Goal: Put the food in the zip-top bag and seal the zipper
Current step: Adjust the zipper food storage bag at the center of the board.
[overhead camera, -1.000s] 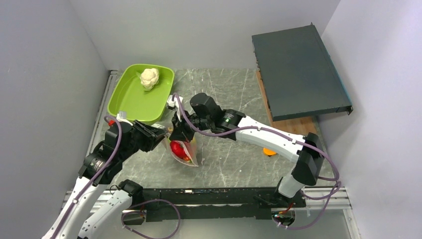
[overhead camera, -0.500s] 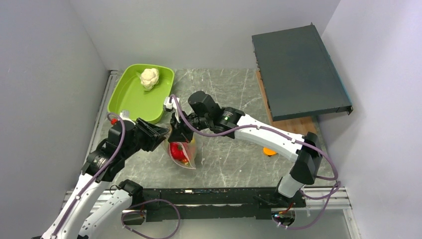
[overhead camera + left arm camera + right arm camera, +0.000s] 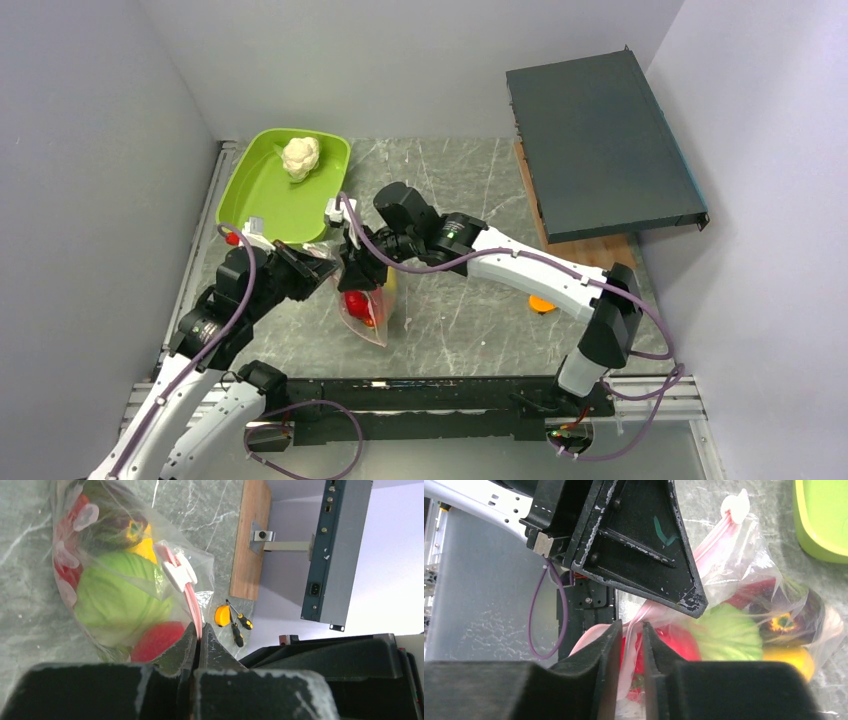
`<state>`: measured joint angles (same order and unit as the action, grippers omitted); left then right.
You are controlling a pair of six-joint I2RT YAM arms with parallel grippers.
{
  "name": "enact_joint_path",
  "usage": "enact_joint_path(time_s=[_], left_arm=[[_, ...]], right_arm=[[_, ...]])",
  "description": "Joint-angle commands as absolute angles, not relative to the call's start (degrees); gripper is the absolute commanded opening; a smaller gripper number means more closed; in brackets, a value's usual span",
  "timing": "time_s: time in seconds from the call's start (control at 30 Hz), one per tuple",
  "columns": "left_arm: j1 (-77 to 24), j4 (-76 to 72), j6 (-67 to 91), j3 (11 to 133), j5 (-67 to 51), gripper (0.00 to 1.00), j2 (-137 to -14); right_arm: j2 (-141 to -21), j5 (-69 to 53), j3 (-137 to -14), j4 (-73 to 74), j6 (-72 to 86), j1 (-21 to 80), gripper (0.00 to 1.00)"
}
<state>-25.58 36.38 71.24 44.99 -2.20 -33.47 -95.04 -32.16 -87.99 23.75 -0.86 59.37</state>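
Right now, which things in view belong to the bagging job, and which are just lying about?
Job: zip-top bag, zipper, food inside it, white cauliflower toy.
Lying about: green tray, orange disc, screwdrivers, dark case, wooden board.

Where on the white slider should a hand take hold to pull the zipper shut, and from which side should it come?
Probably pinch the slider across its two flat faces, coming from beyond the bag's mouth edge. It sits astride the pink zipper and sticks out past it. The left hand pinches the strip partway along.
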Motion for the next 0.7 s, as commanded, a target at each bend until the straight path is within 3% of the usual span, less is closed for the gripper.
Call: enact_joint_path(time_s=[0.0,0.1,0.23,0.5,0.67], left_arm=[[-25.57,26.88,61.73,43.96,-3.91,0.00,-31.70],[-25.50,24.23,50.55,45.54,-7.61,0.00,-32.89],[-25.48,26.77,32.82,53.68,-14.39,0.00,-38.85],[-25.46,47.18,-5.71,78.96,-26.48,0.00,-54.01],[-25.45,59.95,-21.54,89.07,-37.79,0.00,-62.67]], right_arm=[[-93.00,-35.09,-89.88,20.17,2.19,57.88,0.31],[-89.93,-36.17,-88.06,17.37,6.77,54.64,0.44],[-84.84,-41.08,-83.29,10.85,13.94,48.06,0.52],[-78.68,-34.75,-75.13,4.78,16.09,41.51,0.59],[-78.63,-37.57,-71.27,-0.58,14.51,40.73,0.62]])
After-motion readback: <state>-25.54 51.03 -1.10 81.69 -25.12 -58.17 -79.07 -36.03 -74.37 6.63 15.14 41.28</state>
